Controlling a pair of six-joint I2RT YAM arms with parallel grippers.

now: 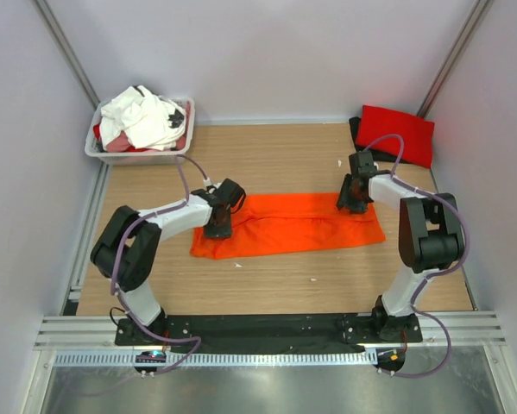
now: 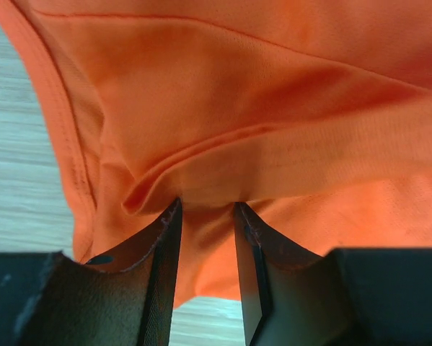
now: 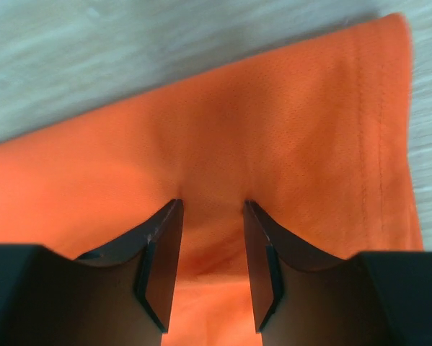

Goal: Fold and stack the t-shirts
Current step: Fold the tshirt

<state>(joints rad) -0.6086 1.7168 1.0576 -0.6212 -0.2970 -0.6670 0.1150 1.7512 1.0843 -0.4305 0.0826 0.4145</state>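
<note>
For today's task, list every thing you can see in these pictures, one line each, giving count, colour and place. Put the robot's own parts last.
orange t-shirt: one, bright orange, folded into a long strip across the table's middle
red t-shirt: one, red, folded, far right corner
black cloth: one, black, under the red t-shirt, only an edge showing
white tub: one, white, far left corner
heaped clothes: count unclear, mostly white with red and black, in the tub
table: one, light wood
left arm: one, white and black, jaws part open at the orange t-shirt's left end
right arm: one, white and black, jaws at its right end, grip unclear
</note>
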